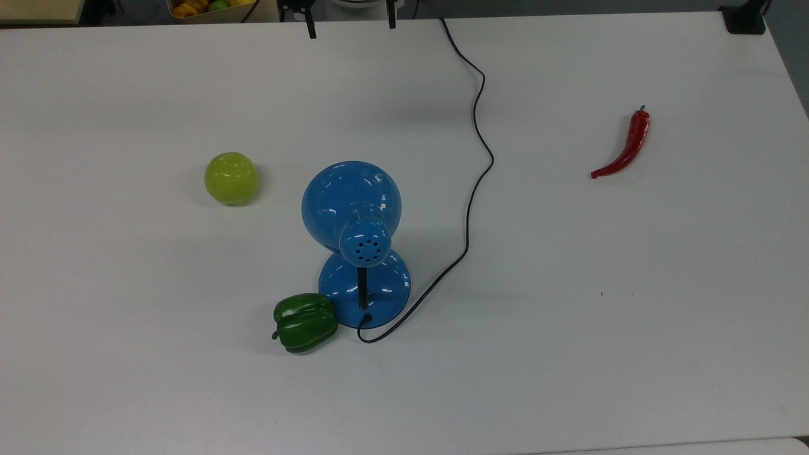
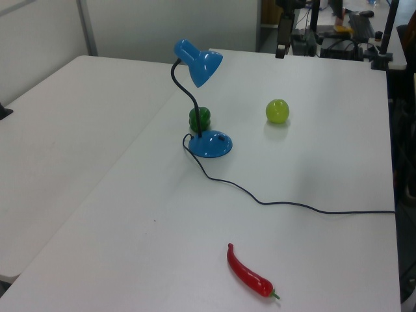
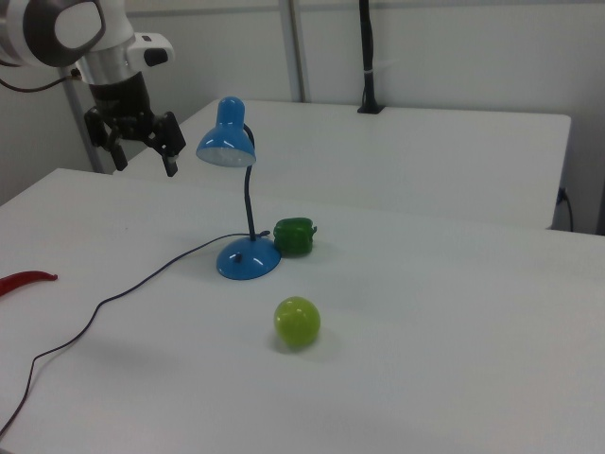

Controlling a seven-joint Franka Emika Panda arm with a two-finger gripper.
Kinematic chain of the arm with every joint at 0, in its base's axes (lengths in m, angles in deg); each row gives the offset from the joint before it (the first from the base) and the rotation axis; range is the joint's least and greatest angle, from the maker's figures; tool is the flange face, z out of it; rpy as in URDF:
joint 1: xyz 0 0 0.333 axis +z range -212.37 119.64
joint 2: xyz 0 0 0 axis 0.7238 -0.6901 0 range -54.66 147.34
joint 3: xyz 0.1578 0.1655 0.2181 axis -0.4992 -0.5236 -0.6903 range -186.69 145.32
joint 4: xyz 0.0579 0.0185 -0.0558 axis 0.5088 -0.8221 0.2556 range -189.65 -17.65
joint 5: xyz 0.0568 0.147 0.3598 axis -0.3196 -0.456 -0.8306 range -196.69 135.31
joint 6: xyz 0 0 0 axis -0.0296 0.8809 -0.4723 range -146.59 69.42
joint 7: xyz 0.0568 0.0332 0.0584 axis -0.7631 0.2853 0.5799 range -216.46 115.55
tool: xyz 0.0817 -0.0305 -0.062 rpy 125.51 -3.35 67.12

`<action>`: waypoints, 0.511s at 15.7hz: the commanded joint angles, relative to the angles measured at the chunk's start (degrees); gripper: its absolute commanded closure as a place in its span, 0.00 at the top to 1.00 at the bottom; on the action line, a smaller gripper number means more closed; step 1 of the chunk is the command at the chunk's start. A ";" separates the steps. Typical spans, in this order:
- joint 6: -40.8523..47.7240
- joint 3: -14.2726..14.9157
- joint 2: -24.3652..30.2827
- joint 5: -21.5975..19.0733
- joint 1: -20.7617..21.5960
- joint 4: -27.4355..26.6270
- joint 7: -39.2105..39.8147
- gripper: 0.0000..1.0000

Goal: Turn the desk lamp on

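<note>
The desk lamp (image 1: 351, 202) stands mid-table: a glossy blue dome shade with vent holes (image 1: 365, 248), a black neck and a round blue base (image 1: 373, 294). The shade (image 3: 227, 142) tilts downward, and no glow shows on the table beneath it. A black cord (image 1: 475, 158) runs from the base to the table's far edge. My gripper (image 3: 145, 163) hangs open and empty in the air, well apart from the shade, on the right view's left. Both fingers (image 1: 311, 28) show at the upper edge of the top view.
A green bell pepper (image 1: 304, 322) touches the lamp base. A yellow-green apple (image 1: 231, 178) lies on the top view's left of the shade. A red chili (image 1: 626, 148) lies far to the top view's right. A second table (image 2: 58, 130) adjoins this one.
</note>
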State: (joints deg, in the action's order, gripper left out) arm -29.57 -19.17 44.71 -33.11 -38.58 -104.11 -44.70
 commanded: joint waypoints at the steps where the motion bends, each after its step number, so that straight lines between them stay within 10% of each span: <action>1: -1.07 0.15 0.50 -1.10 0.22 -1.04 1.45 1.00; 8: -1.42 0.06 0.67 -0.83 0.22 -1.74 1.63 1.00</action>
State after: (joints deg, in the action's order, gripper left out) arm -29.57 -19.17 44.70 -33.11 -38.58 -104.35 -44.45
